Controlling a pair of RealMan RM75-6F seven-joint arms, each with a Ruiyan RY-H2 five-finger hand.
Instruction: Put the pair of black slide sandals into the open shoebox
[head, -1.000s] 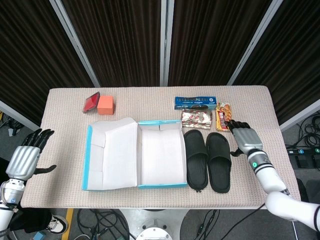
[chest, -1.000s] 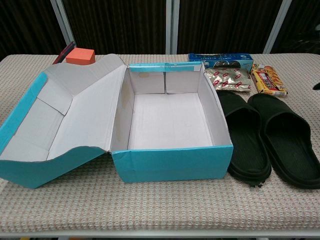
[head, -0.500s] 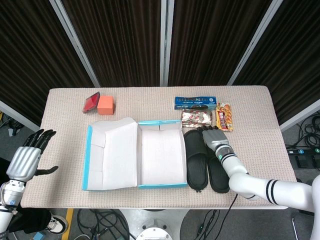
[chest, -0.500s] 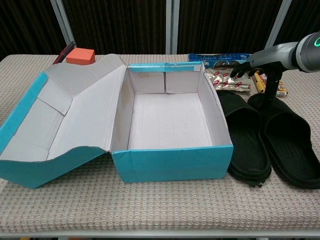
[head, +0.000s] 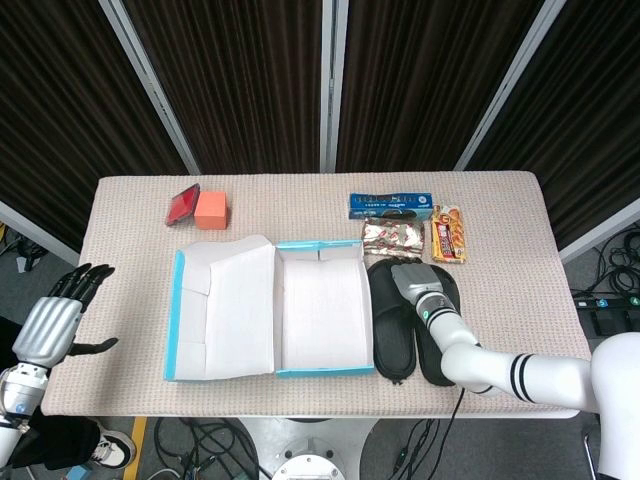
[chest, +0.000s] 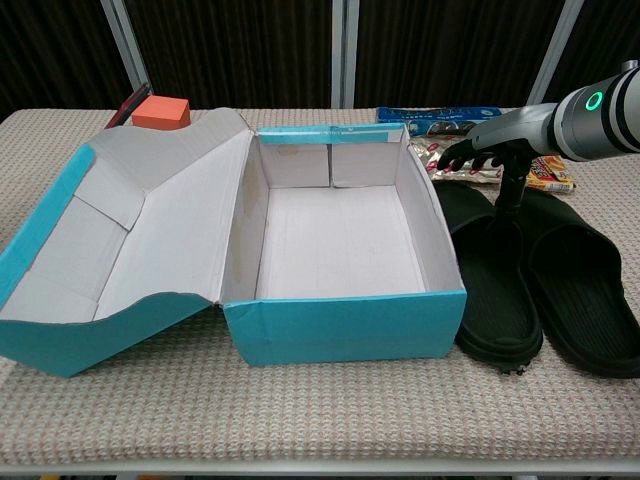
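At the far left, off the table edge, the left hand (head: 45, 328) hangs with fingers spread and holds nothing. On the table (head: 300, 188) the shoebox (head: 320, 310) lies open, its lid folded out to the left. Just right of it the two black slide sandals (chest: 535, 270) lie side by side on the cloth. The right hand (chest: 487, 143) is over their upper ends, fingers curled downward; if it already grips a sandal, I cannot tell.
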